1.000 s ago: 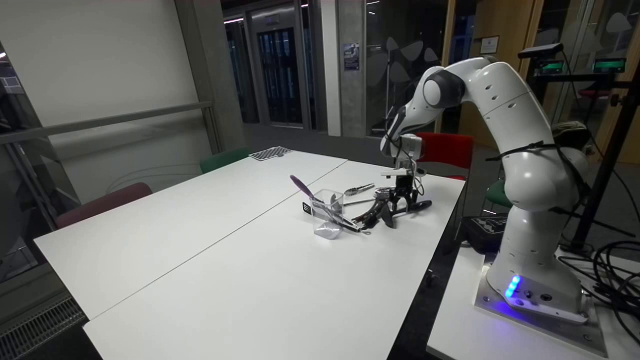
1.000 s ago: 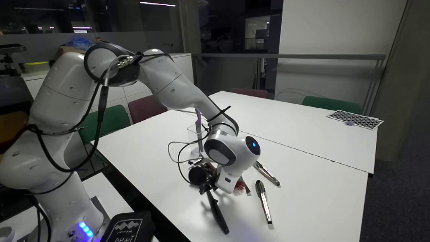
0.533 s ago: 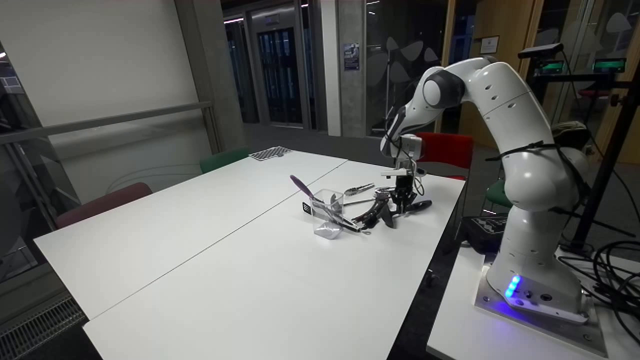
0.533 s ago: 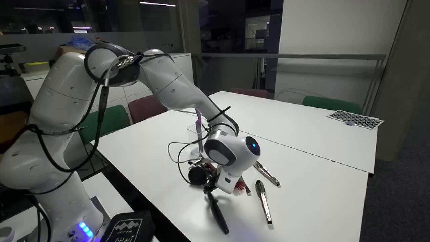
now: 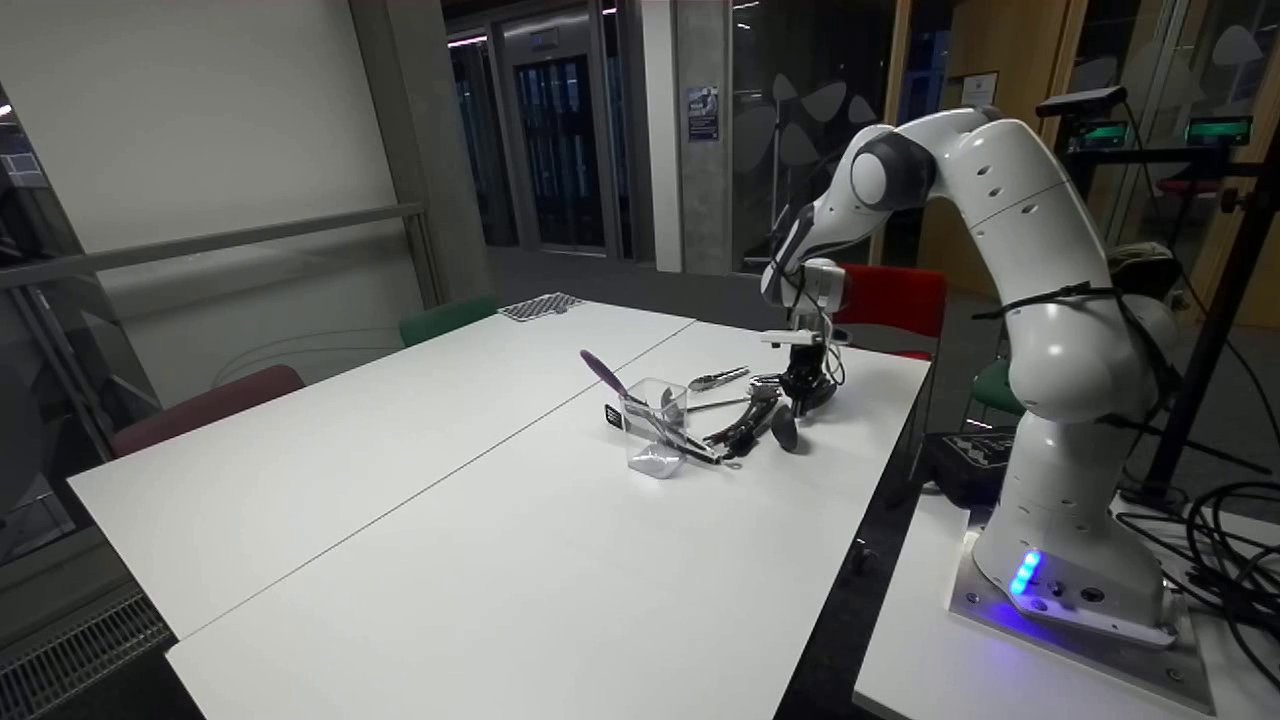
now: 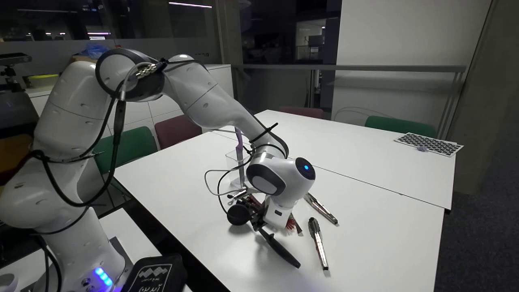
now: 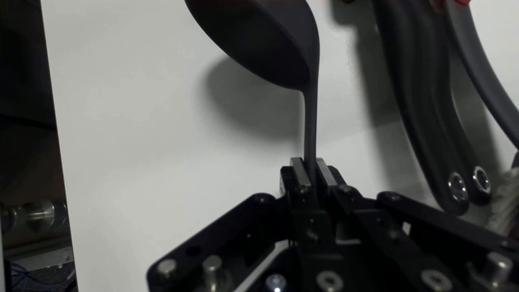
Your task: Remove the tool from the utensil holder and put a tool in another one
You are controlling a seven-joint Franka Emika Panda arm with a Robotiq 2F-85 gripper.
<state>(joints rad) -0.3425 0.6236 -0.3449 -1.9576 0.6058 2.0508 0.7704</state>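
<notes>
My gripper point(image 7: 311, 172) is shut on the thin neck of a black ladle point(image 7: 263, 44). Its bowl hangs just over the table, casting a shadow; the handle point(image 6: 282, 250) points away on the opposite side of the fingers. In both exterior views the utensil holder point(image 5: 655, 462) is a clear plastic container, apart from the gripper. A purple-handled tool point(image 5: 605, 373) leans up out of it. A black slotted head point(image 5: 613, 415) shows by the holder; whether it is inside, I cannot tell. The wrist view does not take in the holder.
Black curved handles point(image 7: 421, 101) lie close beside the gripper, part of a utensil pile between it and the holder. Metal tongs point(image 6: 318, 243) and another metal utensil point(image 6: 322, 211) lie on the white table. A patterned board point(image 6: 427, 144) rests at the far corner.
The fingers have come together on the ladle. Since then the arm has moved slightly, shifting the ladle a little, and its handle has swung round toward the metal tongs.
</notes>
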